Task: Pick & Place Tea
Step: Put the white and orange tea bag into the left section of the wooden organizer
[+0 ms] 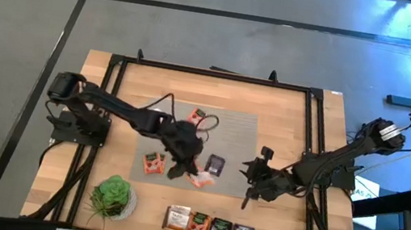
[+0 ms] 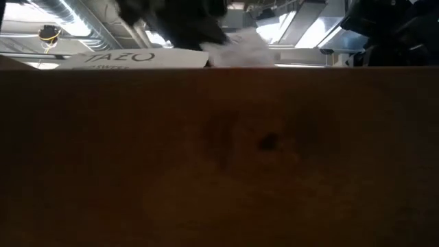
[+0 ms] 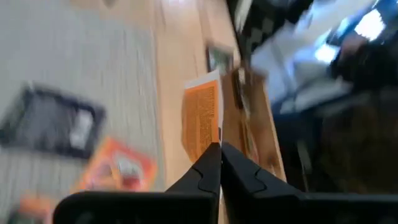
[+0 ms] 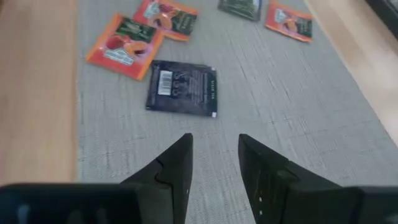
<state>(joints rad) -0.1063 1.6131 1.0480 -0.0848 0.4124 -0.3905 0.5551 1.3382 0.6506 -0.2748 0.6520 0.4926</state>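
Now — left fingers pinch flat orange sachet | right fingers parted — woven grey mat

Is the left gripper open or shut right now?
Shut: the left gripper fingers meet, pinching an orange sachet edge.

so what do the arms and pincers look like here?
Both arms are dark, slim and jointed, each on a dark base at a table edge, with thin dark cables trailing by the bases. The left pincer and the right pincer each have two matte black, angular fingers tapering to the tips. A white marking is visible on the right arm.
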